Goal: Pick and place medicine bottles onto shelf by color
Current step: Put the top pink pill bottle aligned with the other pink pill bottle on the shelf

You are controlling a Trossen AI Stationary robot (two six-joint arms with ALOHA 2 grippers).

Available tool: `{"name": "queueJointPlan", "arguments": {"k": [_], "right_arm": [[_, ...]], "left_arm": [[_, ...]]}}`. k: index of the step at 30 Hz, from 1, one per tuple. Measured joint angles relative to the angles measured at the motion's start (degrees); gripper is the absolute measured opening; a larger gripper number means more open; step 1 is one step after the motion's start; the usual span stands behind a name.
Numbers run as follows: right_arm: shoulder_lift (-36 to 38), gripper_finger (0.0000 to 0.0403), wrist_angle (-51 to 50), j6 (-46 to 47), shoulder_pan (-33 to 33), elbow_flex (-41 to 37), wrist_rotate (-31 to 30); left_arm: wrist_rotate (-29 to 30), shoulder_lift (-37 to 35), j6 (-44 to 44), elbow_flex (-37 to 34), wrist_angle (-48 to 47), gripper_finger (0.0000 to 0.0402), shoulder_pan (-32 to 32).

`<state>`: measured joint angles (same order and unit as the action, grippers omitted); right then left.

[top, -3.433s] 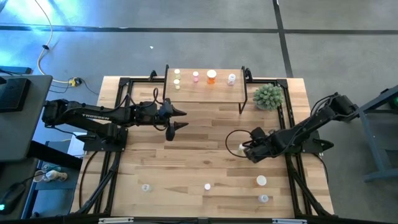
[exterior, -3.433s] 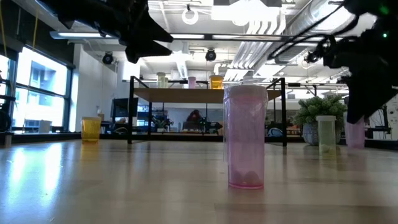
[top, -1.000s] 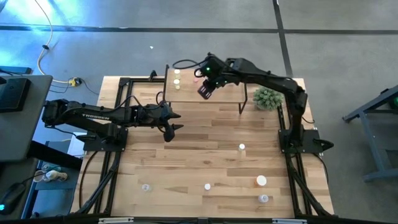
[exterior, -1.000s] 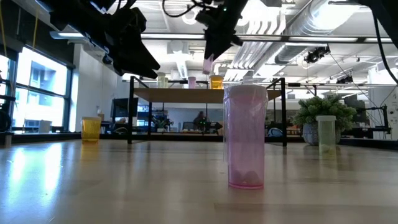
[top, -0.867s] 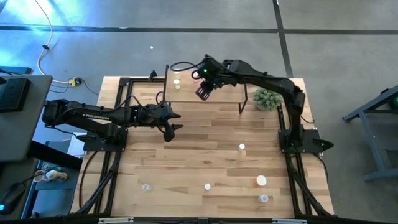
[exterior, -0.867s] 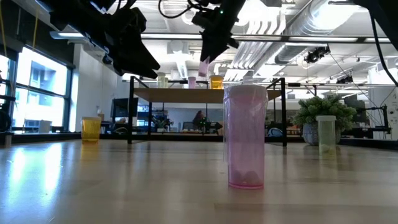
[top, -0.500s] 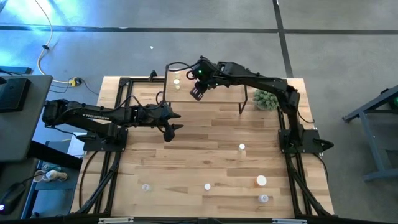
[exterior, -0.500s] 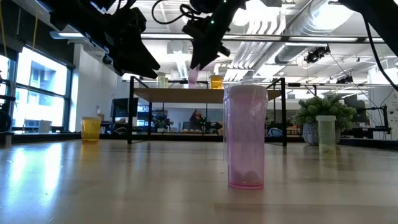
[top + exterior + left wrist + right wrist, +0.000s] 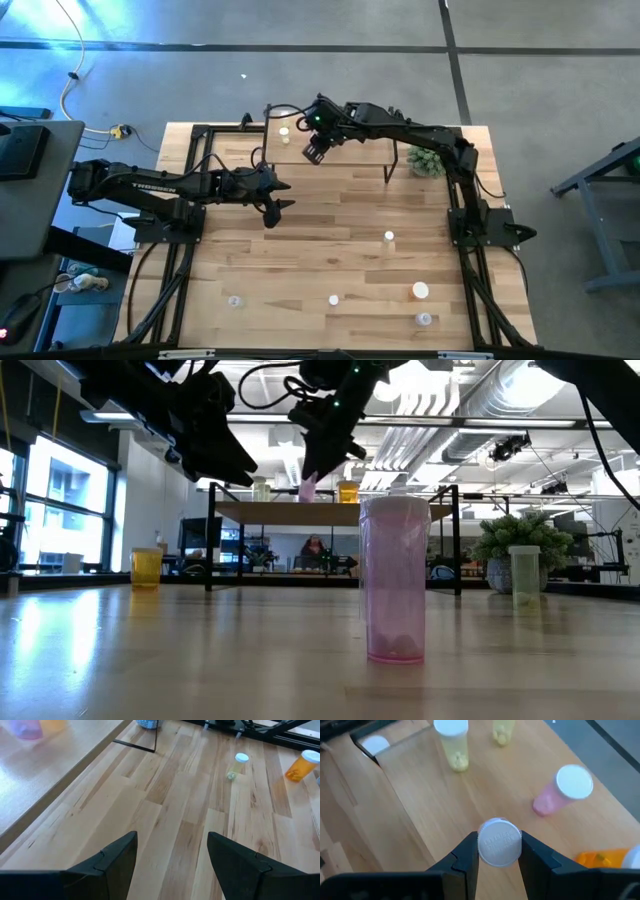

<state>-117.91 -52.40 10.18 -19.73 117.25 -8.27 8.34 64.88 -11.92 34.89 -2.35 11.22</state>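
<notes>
Several bottles already stand on the shelf: in the right wrist view two yellowish ones, a pink one and part of an orange one show on its board. The right pincer hangs above the shelf's left part, clenched on a pink bottle by its sides just under the white cap. In the low view this bottle is a little higher than the ones on the shelf, so it does not look set down yet. It seems headed for a spot near the other pink one, which would suit sorting by colour.

The left pincer waits above the bare bench in front of the shelf, its fingers spread and holding nothing.

Five bottles remain on the bench in the high view: a pale one near the middle right, an orange one, and three along the near edge. By that count the task looks roughly half done; after this placement, each of those still needs picking and grouping with its colour.
</notes>
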Motion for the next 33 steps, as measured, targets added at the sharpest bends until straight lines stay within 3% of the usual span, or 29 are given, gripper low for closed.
{"name": "queueJointPlan", "arguments": {"k": [16,25,33], "right_arm": [[-0.6,0.01,-0.4,-1.2,0.0,0.0,-0.3],[-0.6,0.0145,0.4,-2.5,0.0,0.0,-0.4],[-0.6,0.015,0.4,-2.7,-0.1,0.0,-0.4]], "left_arm": [[0.0,0.0,-0.1,0.0,0.0,0.0232,0.0],[0.0,0.0,0.0,0.0,0.0,0.0232,0.0],[0.0,0.0,0.0,0.0,0.0,0.0232,0.0]]}}
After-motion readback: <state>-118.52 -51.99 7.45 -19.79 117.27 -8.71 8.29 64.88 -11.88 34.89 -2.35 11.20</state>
